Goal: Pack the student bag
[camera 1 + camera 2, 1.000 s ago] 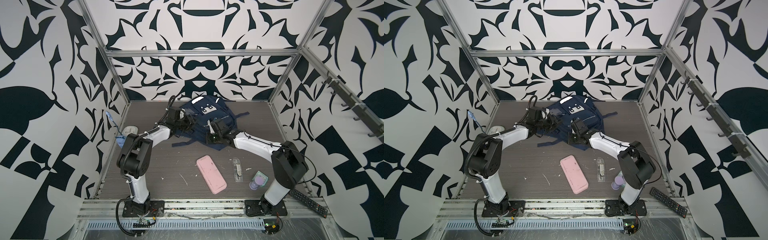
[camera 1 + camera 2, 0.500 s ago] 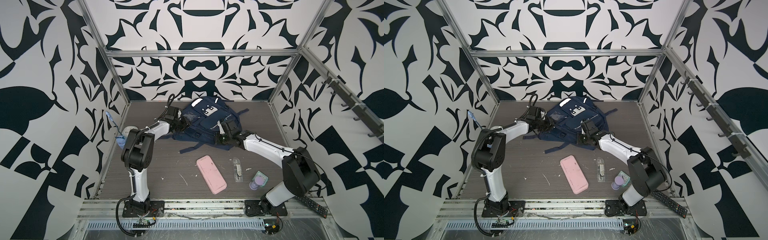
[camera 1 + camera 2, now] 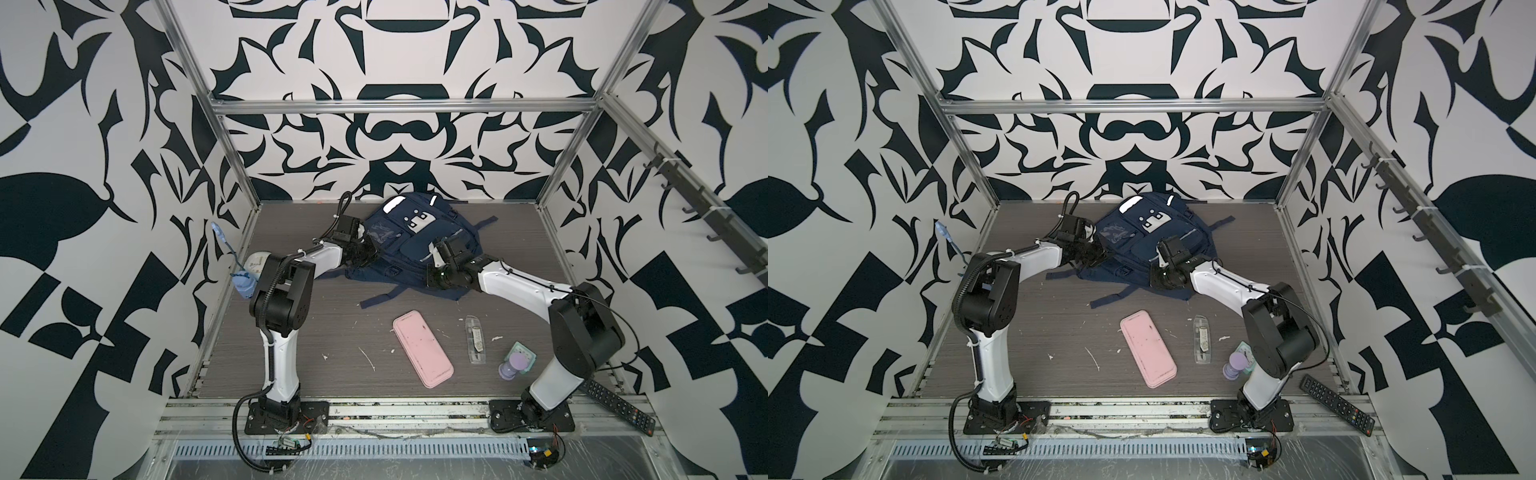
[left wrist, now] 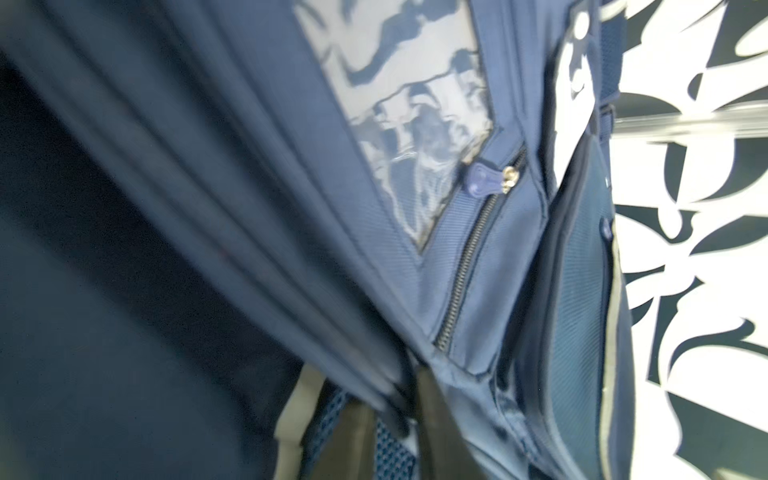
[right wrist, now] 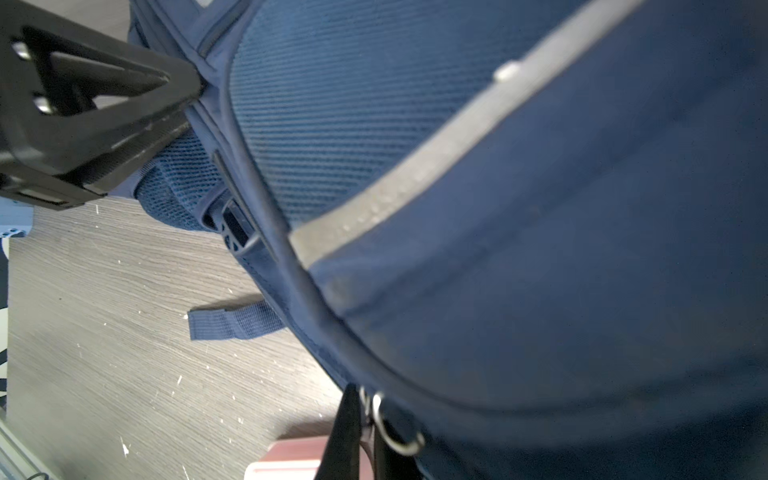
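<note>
The student bag, a navy backpack with a white-grey dotted patch, lies at the back middle of the table in both top views. My left gripper is at its left side. In the left wrist view this gripper is shut on a fold of the bag's fabric. The right wrist view shows it pinching a seam. My right gripper sits at the bag's front right edge, shut on a zip pull with a metal ring.
Toward the front lie a pink case, a clear slim case, a purple bottle beside a teal item, and a black remote on the rail. A blue object hangs by the left wall. Loose straps trail forward.
My left gripper has closed on the bag's left side, and that arm's elbow has swung back. The bag and its straps have shifted a little to the right with the right gripper.
</note>
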`<state>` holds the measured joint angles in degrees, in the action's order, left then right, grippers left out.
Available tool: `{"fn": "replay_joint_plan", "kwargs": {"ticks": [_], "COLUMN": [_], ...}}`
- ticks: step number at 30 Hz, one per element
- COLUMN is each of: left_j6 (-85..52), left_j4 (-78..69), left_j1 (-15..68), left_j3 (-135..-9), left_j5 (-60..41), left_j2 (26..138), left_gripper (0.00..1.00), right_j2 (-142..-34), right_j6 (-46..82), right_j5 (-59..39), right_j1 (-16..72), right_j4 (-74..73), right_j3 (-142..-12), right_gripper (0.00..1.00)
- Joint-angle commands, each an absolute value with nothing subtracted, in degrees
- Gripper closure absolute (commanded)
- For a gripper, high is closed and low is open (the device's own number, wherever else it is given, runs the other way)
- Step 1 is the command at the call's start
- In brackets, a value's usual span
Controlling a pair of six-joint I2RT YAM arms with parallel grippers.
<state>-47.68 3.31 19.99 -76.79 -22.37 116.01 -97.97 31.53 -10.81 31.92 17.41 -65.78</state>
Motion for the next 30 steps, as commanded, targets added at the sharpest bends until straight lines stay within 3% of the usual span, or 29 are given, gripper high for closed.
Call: {"fn": "replay_joint_plan", "kwargs": {"ticks": [1, 6, 14, 30], "left_j6": [-47.8, -49.1, -49.8, -50.8], "left_j4": [1.4, -0.4, -2.5, -3.9], "left_j1": [19.9, 19.9, 19.9, 18.8], "left_j3": [-76.0, -74.7, -72.5, -70.6], "left_j5": [-22.9, -23.6, -23.9, -24.2], "left_j2": [114.8, 113.6, 111.7, 111.0], "left_gripper": [0.92, 0.98, 0.99, 1.00], "right_j2": [-100.5, -108.5, -118.7, -128.6], "right_j6": [31.2, 31.5, 32.7, 32.2], "right_j5": [-12.7, -13.5, -14.3, -16.8], "right_j1": [33.9, 36.7, 38.8, 38.8], "right_j4": [15.4, 16.3, 18.2, 20.5], "right_j3": [-72.9, -82.1, -95.9, -111.2], "right_gripper": [1.00, 1.00, 1.00, 1.00]}}
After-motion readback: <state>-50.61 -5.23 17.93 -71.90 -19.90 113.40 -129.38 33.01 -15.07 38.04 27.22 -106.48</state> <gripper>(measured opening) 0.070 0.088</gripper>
